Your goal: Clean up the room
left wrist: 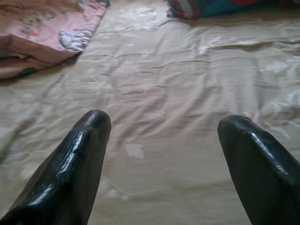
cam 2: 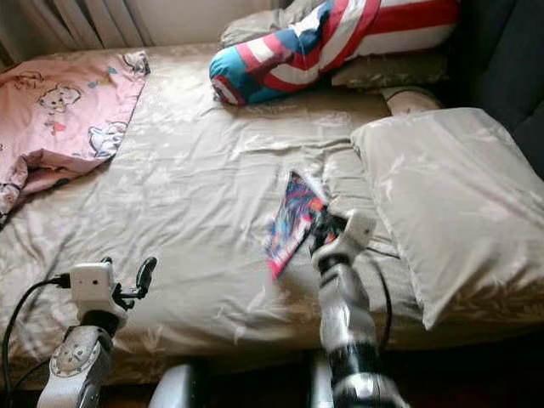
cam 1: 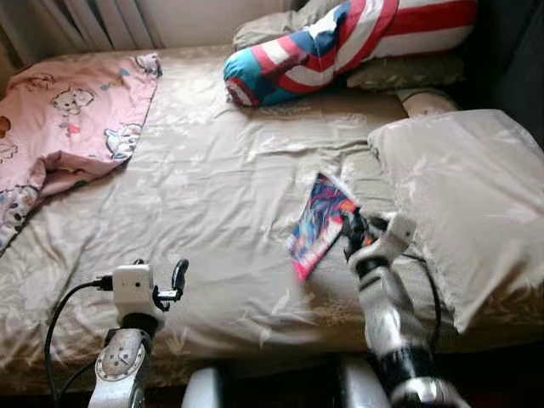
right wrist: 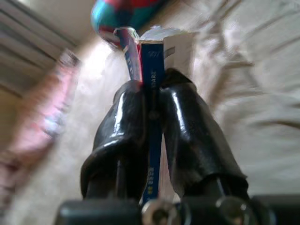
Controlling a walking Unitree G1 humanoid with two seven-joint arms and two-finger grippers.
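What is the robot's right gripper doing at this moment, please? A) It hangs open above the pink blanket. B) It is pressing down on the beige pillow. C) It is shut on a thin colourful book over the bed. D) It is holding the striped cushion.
C: the right gripper has both black fingers clamped on the thin colourful book, held above the beige bed sheet beside the pillow.

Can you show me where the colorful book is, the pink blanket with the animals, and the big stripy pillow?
colorful book (cam 1: pixel 319 223), left eye view, middle of its cover.
pink blanket (cam 1: pixel 72 110), left eye view, flat part with the cartoon animals.
stripy pillow (cam 1: pixel 340 38), left eye view, middle of its red and white stripes.
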